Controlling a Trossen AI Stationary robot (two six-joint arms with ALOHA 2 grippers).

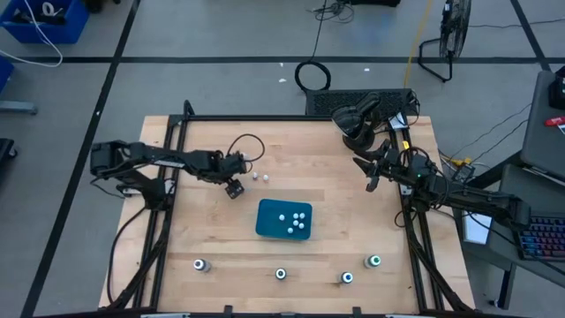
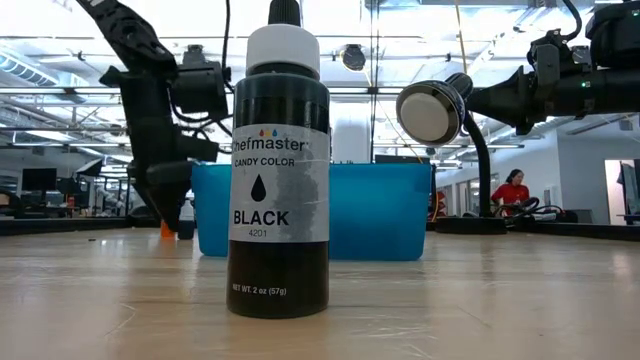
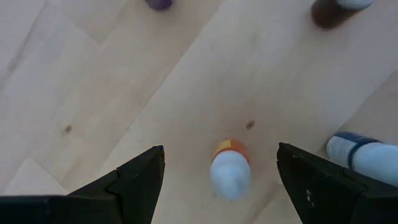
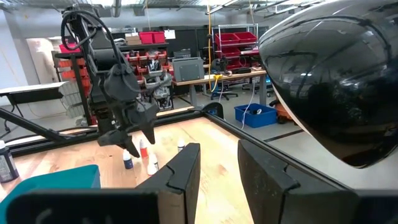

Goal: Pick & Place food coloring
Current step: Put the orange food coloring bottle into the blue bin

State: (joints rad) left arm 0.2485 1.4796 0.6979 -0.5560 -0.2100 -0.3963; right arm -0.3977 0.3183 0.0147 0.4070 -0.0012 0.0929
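Hovering with fingers spread wide, the left claw point(image 1: 234, 188) hangs over a tiny white-capped bottle point(image 3: 231, 169) standing on the wooden counter point(image 1: 212, 238). Several bottles point(image 1: 294, 218) lie in the teal tray point(image 1: 267, 226) just beside it. Four larger dark bottles point(image 1: 281, 275) stand along the near edge. The right claw point(image 1: 371, 179), slightly parted, holds nothing, well apart from the tray.

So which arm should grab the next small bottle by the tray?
Left. Its gripper hangs open right over the loose small bottles beside the tray; one orange-banded bottle sits between its fingers. The right gripper waits at the table's far right edge, well away from them.
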